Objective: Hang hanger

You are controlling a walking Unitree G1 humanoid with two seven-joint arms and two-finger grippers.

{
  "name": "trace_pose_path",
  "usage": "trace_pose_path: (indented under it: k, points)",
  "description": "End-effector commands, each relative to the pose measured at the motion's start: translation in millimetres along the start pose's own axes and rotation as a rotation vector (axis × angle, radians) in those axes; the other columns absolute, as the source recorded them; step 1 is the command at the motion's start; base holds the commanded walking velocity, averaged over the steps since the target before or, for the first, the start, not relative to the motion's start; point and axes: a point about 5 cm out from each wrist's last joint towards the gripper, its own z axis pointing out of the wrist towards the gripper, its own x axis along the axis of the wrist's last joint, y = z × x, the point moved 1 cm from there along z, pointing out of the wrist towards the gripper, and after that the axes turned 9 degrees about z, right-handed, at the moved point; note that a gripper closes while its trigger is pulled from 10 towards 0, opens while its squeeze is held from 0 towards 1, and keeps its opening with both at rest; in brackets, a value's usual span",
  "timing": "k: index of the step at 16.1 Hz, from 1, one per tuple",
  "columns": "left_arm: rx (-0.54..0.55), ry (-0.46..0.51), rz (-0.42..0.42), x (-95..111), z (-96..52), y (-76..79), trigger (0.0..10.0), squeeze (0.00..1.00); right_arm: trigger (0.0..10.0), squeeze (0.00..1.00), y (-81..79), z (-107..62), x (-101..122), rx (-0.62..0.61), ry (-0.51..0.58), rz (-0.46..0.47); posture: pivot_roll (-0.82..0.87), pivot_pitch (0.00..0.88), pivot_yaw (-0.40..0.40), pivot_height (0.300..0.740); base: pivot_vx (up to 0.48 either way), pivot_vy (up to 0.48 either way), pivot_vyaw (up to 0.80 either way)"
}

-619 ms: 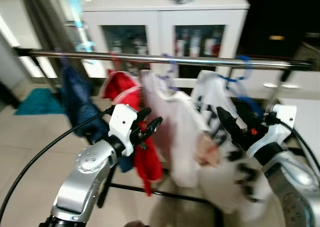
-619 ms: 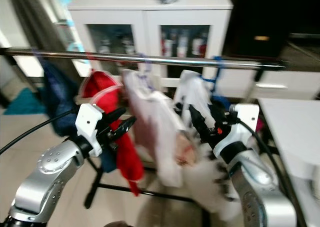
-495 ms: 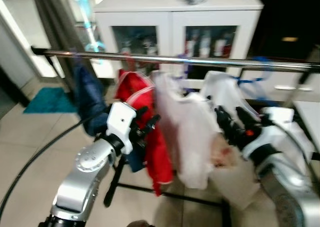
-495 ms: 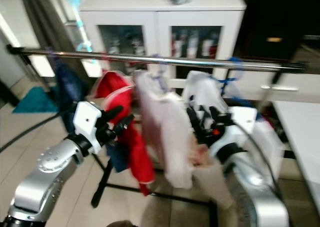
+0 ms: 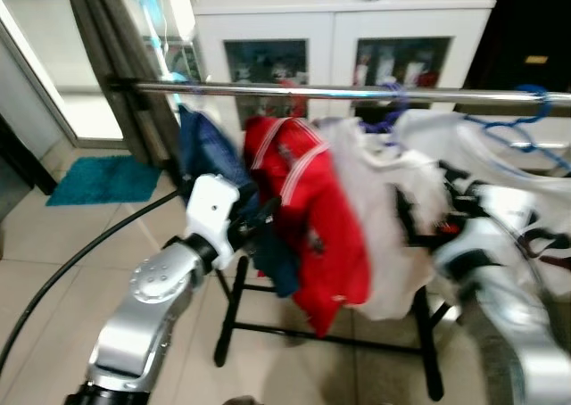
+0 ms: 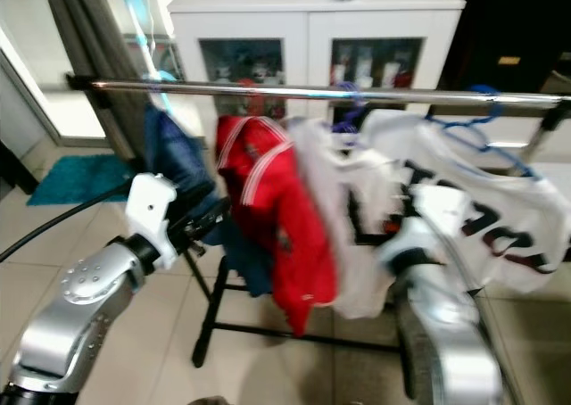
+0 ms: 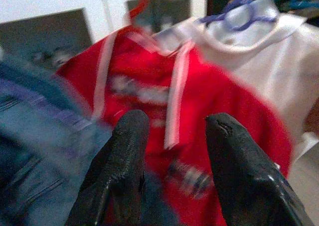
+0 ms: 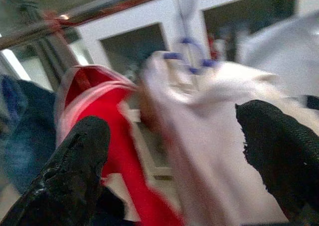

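1. Left gripper (image 7: pixel 172 151) is raised in front of the clothes rack, its two black fingers (image 7: pixel 130 151) parted by a narrow gap with nothing between them.
2. Straight ahead of those fingers hangs the red top (image 5: pixel 308 209), with white stripes running down from its collar; the fingertips are close to the cloth, but contact cannot be judged through the blur.
3. Just to this gripper's left side hangs the dark blue garment (image 5: pixel 207 155), the nearest piece to its white wrist housing.
4. Above and beyond the gripper runs the metal rail (image 5: pixel 294 90), carrying all the clothes in a row.
5. Right gripper (image 8: pixel 174 151) is spread wide and grips nothing; its fingers (image 8: pixel 75 171) stand far apart, with the pale shirt showing between them.
6. Ahead of it hangs the pale shirt (image 8: pixel 209 131) on a purple hanger (image 8: pixel 192 52) whose hook goes up toward the rail.
7. On the right gripper's right side, a white printed shirt (image 6: pixel 500 218) hangs from a blue hanger (image 6: pixel 482 111), already hooked over the rail.
8. In the eye views the right arm (image 6: pixel 437 289) is heavily blurred, low in front of the white clothes.
9. Behind the rack stands a white cabinet (image 5: pixel 343 21) with glass doors.
10. Beyond the left arm, a teal mat (image 5: pixel 103 177) lies on the tiled floor (image 5: pixel 53 271).
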Motion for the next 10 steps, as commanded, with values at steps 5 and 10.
trace_pose_path:
  k: [5, 10]
  points:
    - [-0.007, 0.021, -0.008, 7, 8.2, 5.5, 10.0, 0.0, 10.0, 1.0, 1.6, 1.0, 5, -0.028, 0.031, -0.031, 0.02, 0.015, 0.091, 0.74, 0.0, 0.329, 0.0]
    - [0.059, 0.017, -0.007, 6, 5.6, -1.5, 10.0, 0.0, 10.0, 1.0, -7.6, 8.6, -4, -0.002, -0.009, 0.021, 0.02, 0.008, 0.076, 0.74, 0.0, 0.0, 0.0]
